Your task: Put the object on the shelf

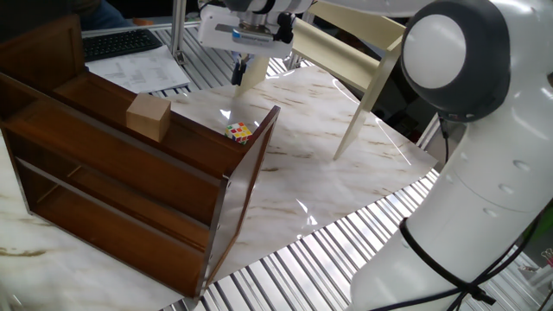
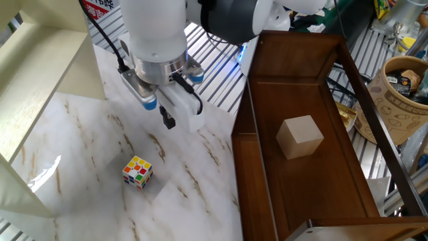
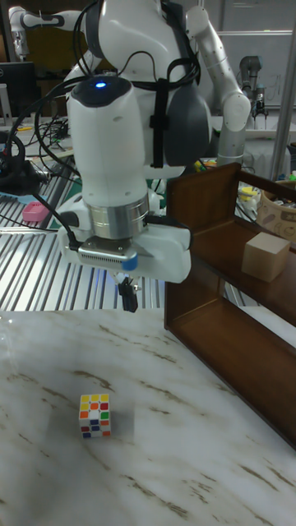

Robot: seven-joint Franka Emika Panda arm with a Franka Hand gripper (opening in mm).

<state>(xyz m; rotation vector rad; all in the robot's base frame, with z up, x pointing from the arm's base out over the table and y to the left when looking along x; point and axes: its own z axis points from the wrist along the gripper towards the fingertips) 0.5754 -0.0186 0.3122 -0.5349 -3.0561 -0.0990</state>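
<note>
A small Rubik's cube with yellow, red, green, white and orange squares point(image 2: 138, 172) sits on the pale marble-patterned desk point(image 2: 93, 154), resting flat with nothing touching it. In the tall fixed view the cube point(image 3: 95, 415) lies toward the lower left, well apart from the large dark brown wooden shelf unit point(image 3: 238, 329) that stands on the right of the desk. In one fixed view the cube point(image 1: 239, 131) shows just past the shelf's near side panel point(image 1: 246, 186), on the desk and not inside any tier. The white arm's tool point(image 2: 168, 120) hangs above the desk, up and to the right of the cube in the other fixed view, clear of both the cube and the shelf. Its dark fingers point(image 3: 128, 297) appear as a single narrow tip pointing down, so the jaws look closed together with nothing between them. A plain tan wooden block point(image 2: 300, 136) rests on one of the shelf's long boards, and it shows again in the tall fixed view point(image 3: 265, 255) on an upper tier. A cream-white legged frame point(image 1: 363, 52) stands on the far side of the desk, apart from the cube.
</note>
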